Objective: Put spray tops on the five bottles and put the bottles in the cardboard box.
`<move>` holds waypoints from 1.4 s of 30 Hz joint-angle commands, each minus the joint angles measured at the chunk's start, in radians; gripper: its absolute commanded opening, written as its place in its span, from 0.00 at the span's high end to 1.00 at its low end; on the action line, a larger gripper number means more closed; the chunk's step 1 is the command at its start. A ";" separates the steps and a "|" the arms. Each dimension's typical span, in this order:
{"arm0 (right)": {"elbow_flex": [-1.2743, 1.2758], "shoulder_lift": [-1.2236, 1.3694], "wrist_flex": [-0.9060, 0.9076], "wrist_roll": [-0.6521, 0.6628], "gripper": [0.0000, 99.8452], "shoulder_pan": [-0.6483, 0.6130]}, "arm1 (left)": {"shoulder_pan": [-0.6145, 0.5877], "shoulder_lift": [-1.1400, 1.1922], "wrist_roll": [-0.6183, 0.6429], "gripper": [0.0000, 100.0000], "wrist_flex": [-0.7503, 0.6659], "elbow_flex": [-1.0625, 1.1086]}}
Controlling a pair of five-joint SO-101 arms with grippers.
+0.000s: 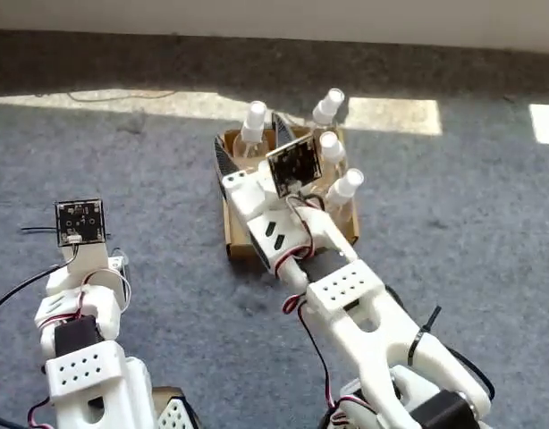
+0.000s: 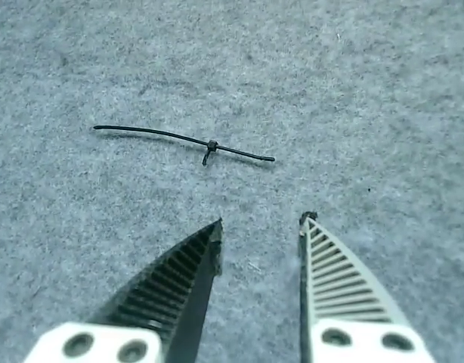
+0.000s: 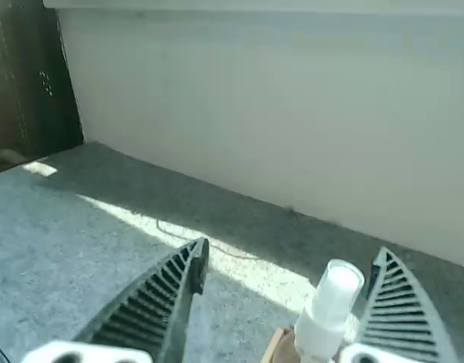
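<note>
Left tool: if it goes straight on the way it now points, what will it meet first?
Probably the grey carpet, near the black cable tie. Nothing lies ahead of the open left tool before that, though depth is unclear.

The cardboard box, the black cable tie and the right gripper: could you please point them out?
cardboard box [image 1: 228, 228]: high view, on its side wall.
black cable tie [image 2: 210, 144]: left wrist view, on its head.
right gripper [image 3: 292, 249]: right wrist view, midway between its fingertips.
</note>
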 commanded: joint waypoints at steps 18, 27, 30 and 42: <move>-0.012 -0.727 0.708 -0.011 0.99 0.120 | 0.025 -0.015 0.000 0.84 -0.020 0.005; 0.538 -1.241 0.840 -0.009 0.99 0.315 | 0.071 -0.015 0.000 0.84 -0.015 -0.051; 0.598 -1.353 0.981 -0.009 0.99 0.358 | 0.073 -0.015 0.000 0.84 -0.015 -0.065; 0.733 -1.334 1.072 -0.009 0.99 0.493 | 0.074 -0.015 0.002 0.84 -0.012 -0.056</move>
